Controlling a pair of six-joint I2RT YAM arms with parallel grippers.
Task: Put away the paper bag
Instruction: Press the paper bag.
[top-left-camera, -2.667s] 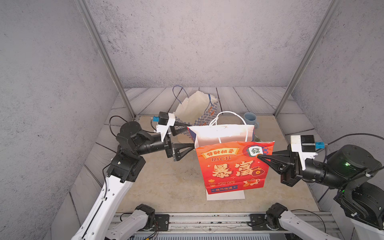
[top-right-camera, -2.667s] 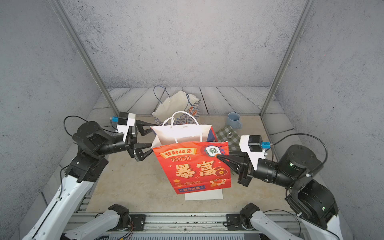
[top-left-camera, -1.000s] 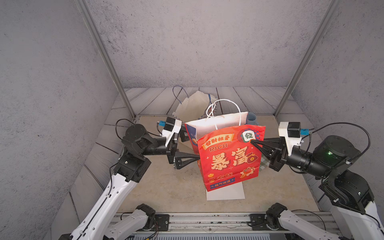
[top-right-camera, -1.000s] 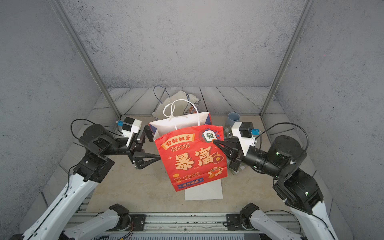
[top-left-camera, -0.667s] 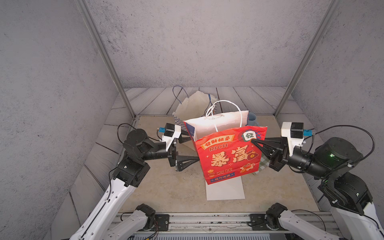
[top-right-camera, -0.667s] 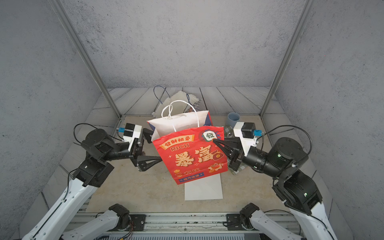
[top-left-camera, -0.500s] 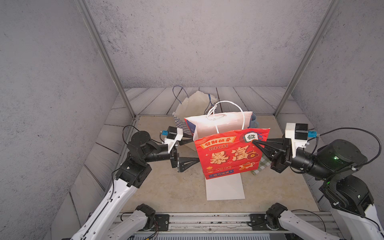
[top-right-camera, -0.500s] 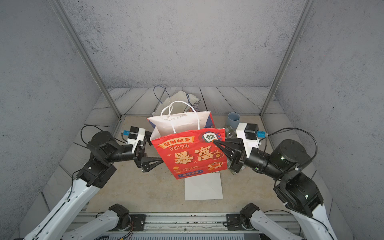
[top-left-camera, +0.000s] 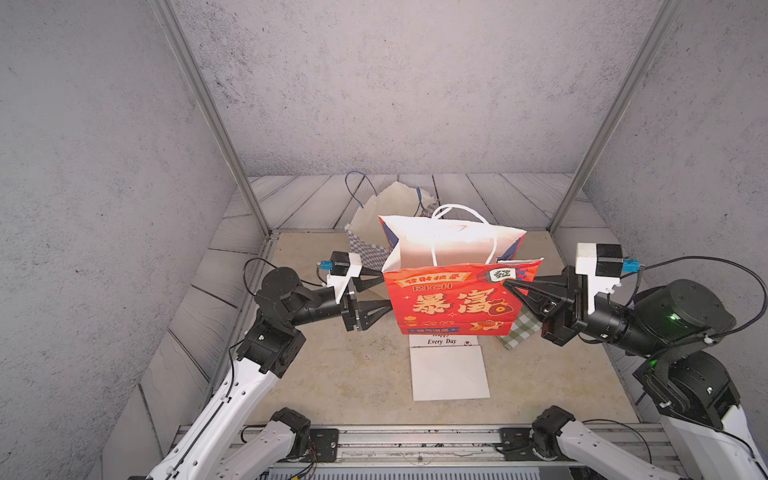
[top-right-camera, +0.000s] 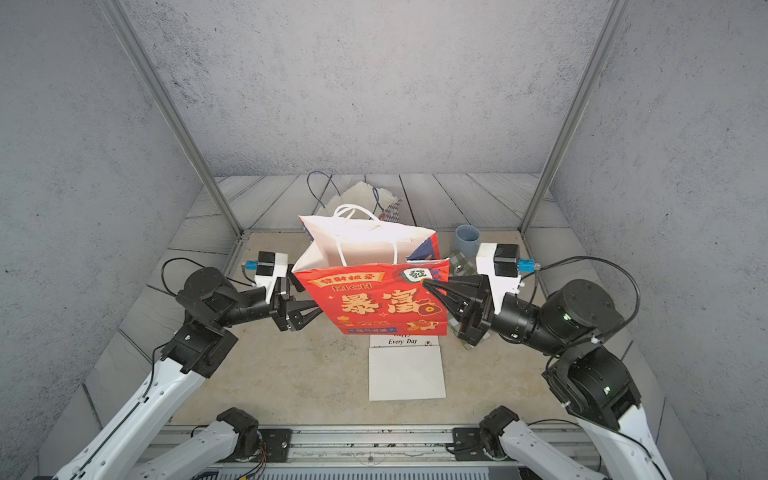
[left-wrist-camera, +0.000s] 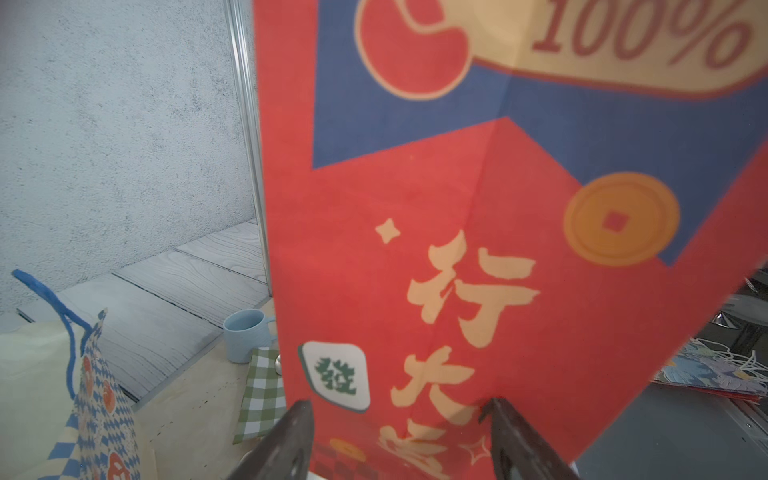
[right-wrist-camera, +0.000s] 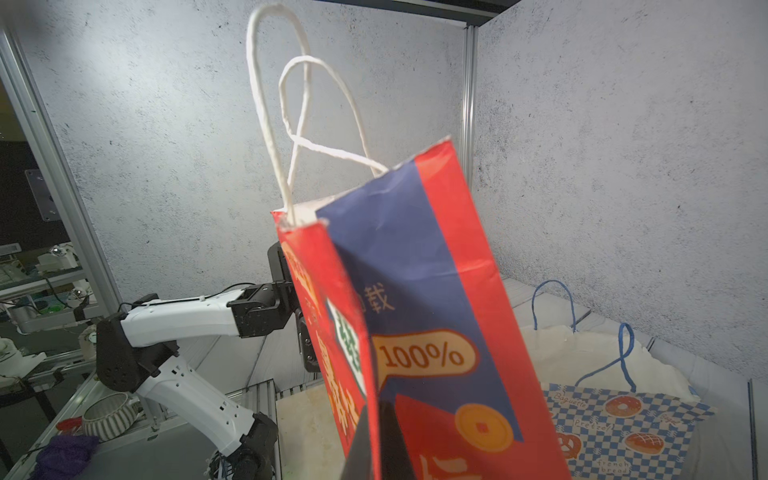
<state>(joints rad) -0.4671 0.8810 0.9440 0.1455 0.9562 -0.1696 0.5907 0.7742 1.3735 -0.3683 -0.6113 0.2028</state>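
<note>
The red paper bag (top-left-camera: 453, 303) (top-right-camera: 374, 303) with gold characters and white rope handles hangs upright and open-mouthed above the table. My right gripper (top-left-camera: 505, 284) (top-right-camera: 424, 284) is shut on the bag's front right edge; in the right wrist view the gripper (right-wrist-camera: 376, 405) pinches that fold of the paper bag (right-wrist-camera: 415, 311). My left gripper (top-left-camera: 384, 291) (top-right-camera: 307, 295) is open at the bag's left side. In the left wrist view, this gripper (left-wrist-camera: 399, 405) has its jaws apart against the side panel of the paper bag (left-wrist-camera: 457, 208).
A blue checkered paper bag (top-left-camera: 374, 232) (right-wrist-camera: 623, 415) stands behind. A blue mug (top-right-camera: 467, 241) (left-wrist-camera: 243, 336) and a green checked cloth (top-left-camera: 519, 328) (left-wrist-camera: 262, 386) lie at the back right. A white card (top-left-camera: 449, 370) lies under the bag. Metal posts frame the table.
The bag has risen a little and straightened from its tilt, carried by the right gripper. The left gripper has come down against its left side and its jaws have narrowed.
</note>
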